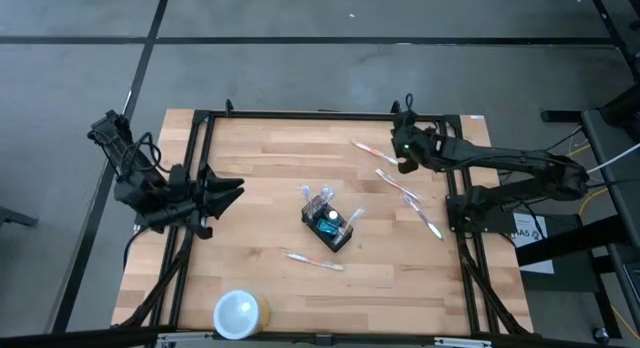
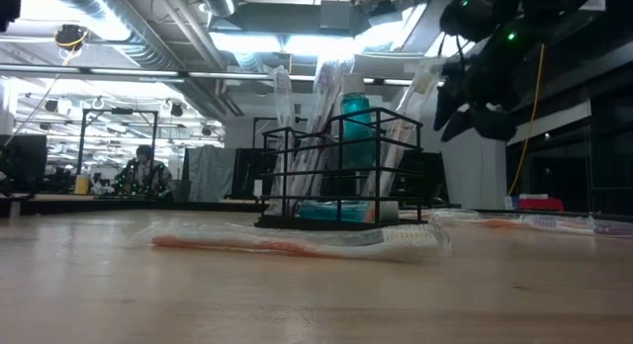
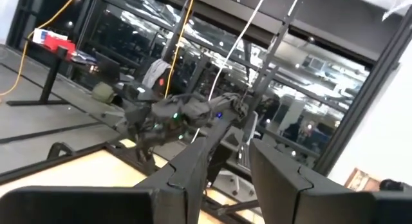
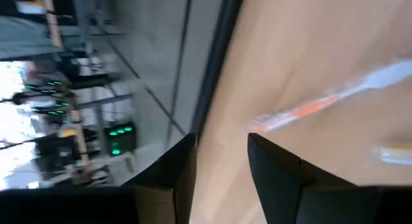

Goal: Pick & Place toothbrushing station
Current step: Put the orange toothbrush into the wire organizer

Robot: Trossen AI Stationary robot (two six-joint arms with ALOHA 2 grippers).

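High view – counter (image 1: 260,288): light wooden slab inside a black frame.
High view – toothbrushing station (image 1: 330,224): black mesh caddy near the counter's middle, turned at an angle, with a teal item and wrapped brushes standing in it.
High view – wrapped toothbrushes: one (image 1: 312,259) lies flat just in front of the station; several more (image 1: 405,189) lie scattered toward the right arm's side.
High view – white cup (image 1: 237,313): at the counter's near edge, well apart from the station.
High view – left tool (image 1: 228,188): over the counter's left edge, pointing inward, touching nothing; cannot tell from here how its fingers stand.
High view – right tool (image 1: 398,146): above the far right part of the counter, near the scattered brushes, holding nothing.
Low view – station (image 2: 341,171): upright on the counter; a wrapped orange-handled toothbrush (image 2: 297,242) lies in front of it. Right arm hangs at upper right.
Left wrist view – left tool (image 3: 226,161): fingers parted, nothing between them; the right arm (image 3: 174,114) shows beyond.
Right wrist view – right tool (image 4: 222,156): fingers parted, empty, above the wood, with an orange-handled toothbrush (image 4: 322,105) beyond them.
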